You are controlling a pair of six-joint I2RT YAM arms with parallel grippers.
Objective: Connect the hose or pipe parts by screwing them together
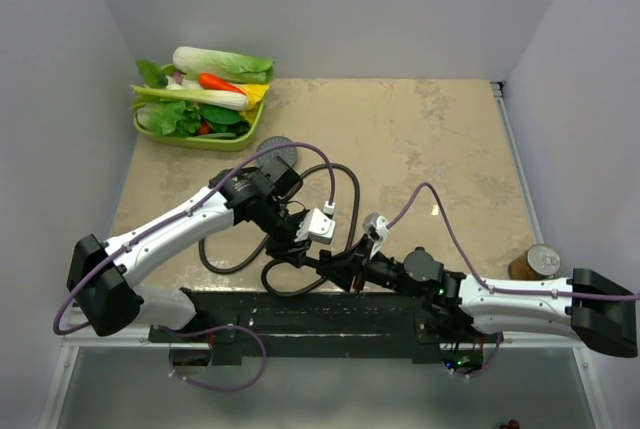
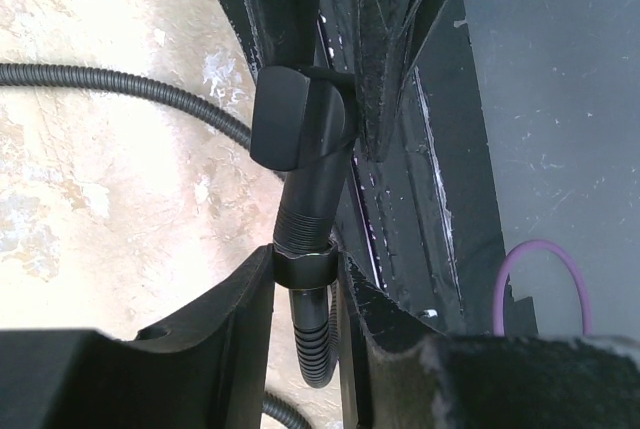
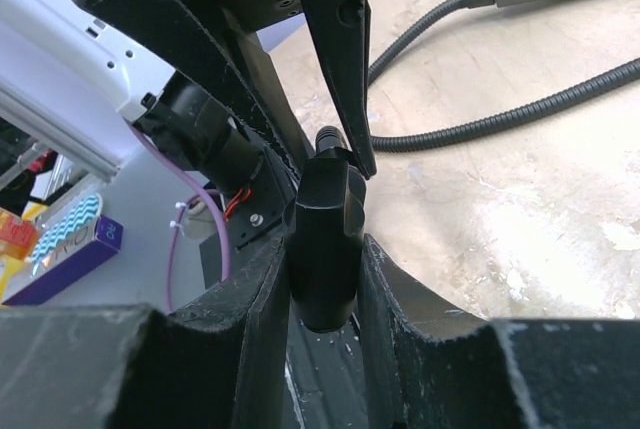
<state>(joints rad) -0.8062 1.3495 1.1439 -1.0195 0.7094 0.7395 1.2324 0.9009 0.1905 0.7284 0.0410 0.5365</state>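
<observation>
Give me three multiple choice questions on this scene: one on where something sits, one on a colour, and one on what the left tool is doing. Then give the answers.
1. Where on the table is the vegetable tray?
A) far left corner
B) far right corner
C) between the arm bases

2. What colour are the cables along the arms?
A) yellow
B) purple
C) green

3. The left tool is:
A) open above bare table
B) out of view
C) shut on the hose end nut

Answers:
1 A, the top view shows it at the far left by the wall.
2 B, purple loops follow both arms.
3 C, its fingers press both sides of the nut in the left wrist view.
</observation>
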